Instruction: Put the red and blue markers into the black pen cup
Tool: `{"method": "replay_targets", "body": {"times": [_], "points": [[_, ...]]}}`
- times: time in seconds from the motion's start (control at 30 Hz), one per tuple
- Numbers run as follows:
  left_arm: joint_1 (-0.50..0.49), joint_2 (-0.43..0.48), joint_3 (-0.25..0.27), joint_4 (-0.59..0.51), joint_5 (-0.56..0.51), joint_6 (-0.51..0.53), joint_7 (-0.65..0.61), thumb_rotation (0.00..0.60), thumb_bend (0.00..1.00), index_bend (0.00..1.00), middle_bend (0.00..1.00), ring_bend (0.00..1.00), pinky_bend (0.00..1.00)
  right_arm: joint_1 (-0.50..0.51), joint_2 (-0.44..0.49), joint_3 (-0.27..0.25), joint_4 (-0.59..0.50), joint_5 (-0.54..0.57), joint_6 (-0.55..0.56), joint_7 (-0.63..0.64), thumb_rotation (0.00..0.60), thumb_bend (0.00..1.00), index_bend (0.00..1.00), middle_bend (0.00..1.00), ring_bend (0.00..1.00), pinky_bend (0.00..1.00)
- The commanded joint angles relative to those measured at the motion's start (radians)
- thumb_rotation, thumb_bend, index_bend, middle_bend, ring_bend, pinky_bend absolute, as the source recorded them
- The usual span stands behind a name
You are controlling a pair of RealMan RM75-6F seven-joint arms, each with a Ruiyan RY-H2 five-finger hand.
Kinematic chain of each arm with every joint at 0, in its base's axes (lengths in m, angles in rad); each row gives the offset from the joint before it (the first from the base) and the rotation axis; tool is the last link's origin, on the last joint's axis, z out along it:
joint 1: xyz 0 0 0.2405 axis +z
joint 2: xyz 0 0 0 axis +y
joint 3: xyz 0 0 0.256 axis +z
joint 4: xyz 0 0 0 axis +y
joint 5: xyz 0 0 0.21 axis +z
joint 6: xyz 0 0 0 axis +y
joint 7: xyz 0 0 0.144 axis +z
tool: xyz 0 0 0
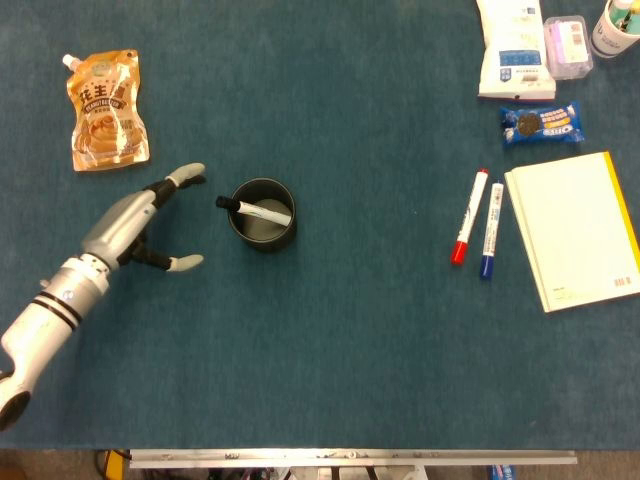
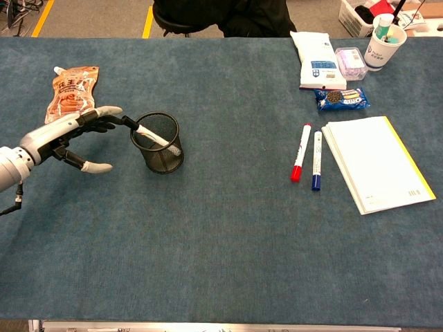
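Left hand sits just left of the black mesh pen cup, fingers spread, holding nothing, not touching the cup. Cup already has a black-capped white marker leaning in it. Red marker and blue marker lie side by side well right of the cup, beside the yellow-edged notepad. Chest view shows the cup's mesh wall and a paper cup of pens at far right, which the head view crops. Orange sauce pouch lies up-left of the cup. Right hand is in neither view.
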Motion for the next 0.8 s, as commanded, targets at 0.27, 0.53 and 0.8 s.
{"method": "replay_targets", "body": {"times": [0.27,0.53,0.8], "points": [[-0.048,-0.058,-0.003,0.032,-0.003,-0.018,-0.026,0.600,0.17,0.05,0.13,0.13,0.12,-0.006,-0.005,-0.001,0.013,-0.006,0.013,0.013,0.600,0.09,0.06,0.24,0.21,0.25],[-0.080,-0.084,-0.014,0.037,-0.021,-0.037,-0.062,0.600,0.17,0.07,0.15,0.13,0.12,-0.012,-0.003,-0.001,0.019,-0.010,0.023,0.023,0.600,0.09,0.06,0.24,0.21,0.25],[-0.105,-0.104,-0.020,0.042,-0.034,-0.050,-0.093,0.600,0.17,0.08,0.16,0.13,0.12,-0.019,0.007,0.000,0.019,-0.012,0.034,0.030,0.600,0.09,0.06,0.24,0.21,0.25]]}}
